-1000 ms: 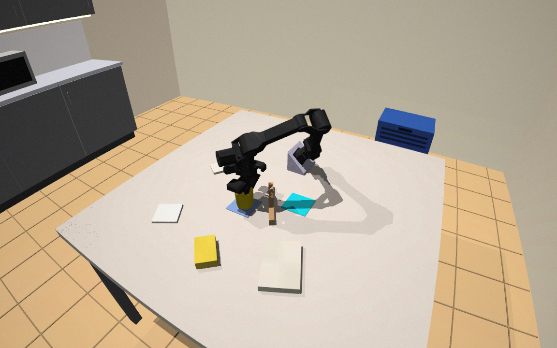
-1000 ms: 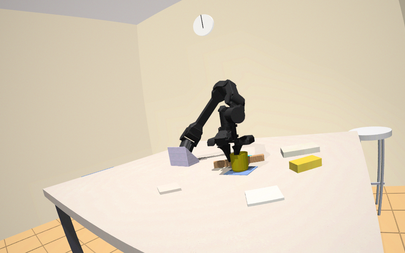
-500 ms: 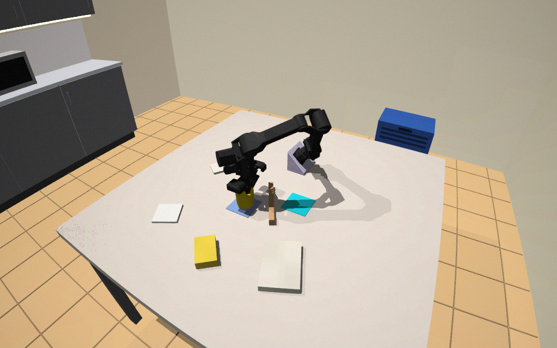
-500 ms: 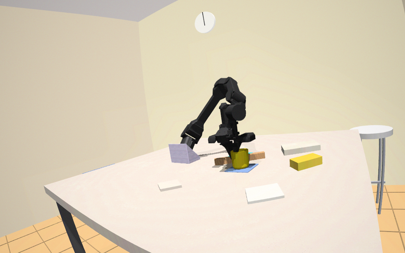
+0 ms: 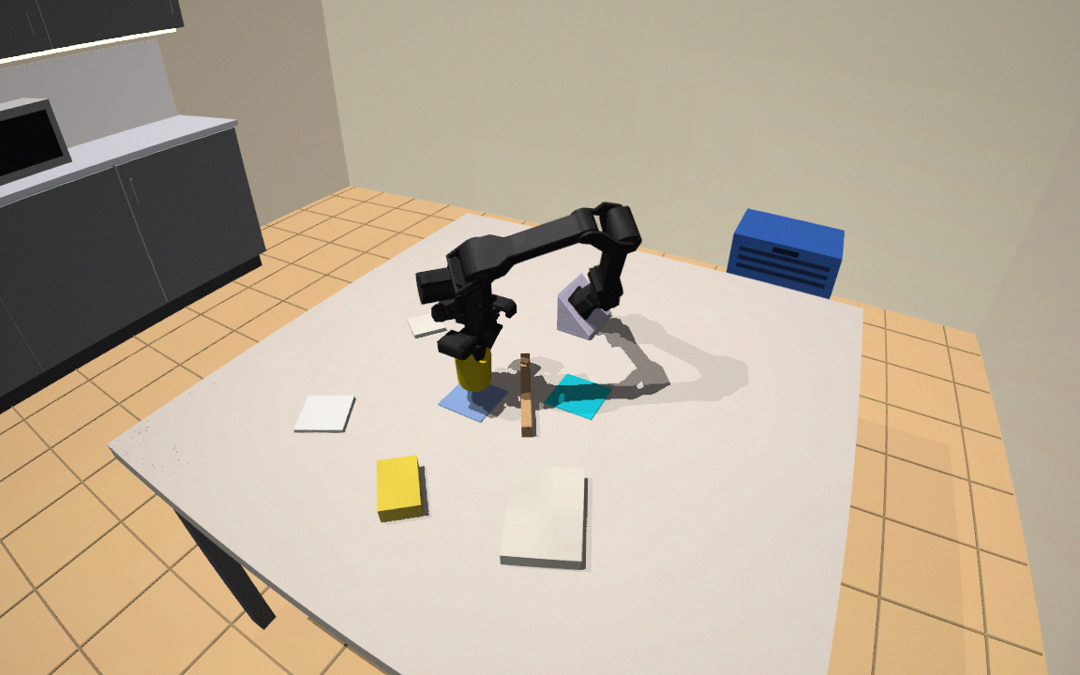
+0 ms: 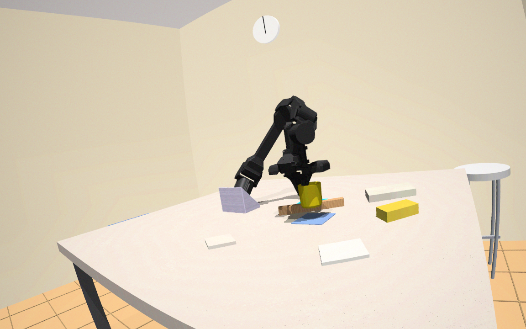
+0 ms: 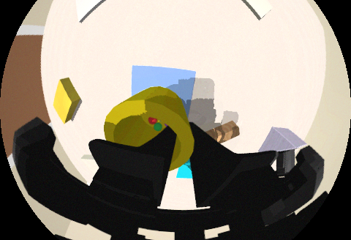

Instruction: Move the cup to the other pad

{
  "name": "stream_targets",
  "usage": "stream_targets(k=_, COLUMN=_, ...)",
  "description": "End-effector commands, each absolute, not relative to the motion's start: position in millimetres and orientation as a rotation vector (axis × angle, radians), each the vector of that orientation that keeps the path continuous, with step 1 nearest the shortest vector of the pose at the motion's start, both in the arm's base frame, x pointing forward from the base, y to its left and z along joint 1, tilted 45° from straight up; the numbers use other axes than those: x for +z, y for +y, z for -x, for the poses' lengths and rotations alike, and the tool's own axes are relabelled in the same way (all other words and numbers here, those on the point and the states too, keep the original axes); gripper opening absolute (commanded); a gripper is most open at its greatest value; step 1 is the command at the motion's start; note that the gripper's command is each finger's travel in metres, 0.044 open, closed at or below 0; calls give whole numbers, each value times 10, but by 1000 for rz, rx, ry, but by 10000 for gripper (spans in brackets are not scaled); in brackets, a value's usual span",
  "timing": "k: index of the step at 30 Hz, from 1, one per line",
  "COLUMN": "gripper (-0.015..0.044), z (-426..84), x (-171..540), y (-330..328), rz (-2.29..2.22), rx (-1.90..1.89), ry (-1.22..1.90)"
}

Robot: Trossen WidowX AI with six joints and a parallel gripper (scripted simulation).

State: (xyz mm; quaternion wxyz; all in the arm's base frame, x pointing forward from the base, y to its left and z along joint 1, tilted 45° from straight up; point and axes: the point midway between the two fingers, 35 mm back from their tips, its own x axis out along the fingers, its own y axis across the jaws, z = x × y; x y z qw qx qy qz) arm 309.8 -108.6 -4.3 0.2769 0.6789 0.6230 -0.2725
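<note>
The yellow cup (image 5: pixel 473 375) (image 6: pixel 310 196) (image 7: pixel 124 112) hangs roughly upright, a little above the blue pad (image 5: pixel 453 404) (image 6: pixel 323 219) (image 7: pixel 146 77). My gripper (image 5: pixel 481 353) (image 6: pixel 303 184) (image 7: pixel 183 125) is shut on the cup's wall, with one finger inside the rim and one outside. In the wrist view a red marble (image 7: pixel 152 121) and a green marble (image 7: pixel 158 126) show inside the cup; a finger hides part of the inside. The cyan pad (image 5: pixel 583 410) (image 7: pixel 183 173) lies on the other side of the wooden bar, partly in shadow.
The wooden bar (image 5: pixel 527 412) (image 6: pixel 334 203) (image 7: pixel 231 131) lies between the pads. A lilac wedge (image 5: pixel 571 322) (image 6: pixel 231 200) (image 7: pixel 279 140) is by the arm's base. A yellow block (image 5: pixel 397 485) (image 6: pixel 404 209) (image 7: pixel 63 101), a thick white slab (image 5: pixel 546 512) (image 6: pixel 391 192) and two thin white tiles lie around.
</note>
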Motion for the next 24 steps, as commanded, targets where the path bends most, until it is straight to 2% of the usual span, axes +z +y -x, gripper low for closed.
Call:
stream_targets(k=1, gripper=0, z=-3090, x=49, y=-1178, rz=-1819, rx=-731, ry=1668)
stream_targets(k=24, gripper=0, z=-3070, x=72, y=-1156, rz=-1826, rx=-731, ry=1669)
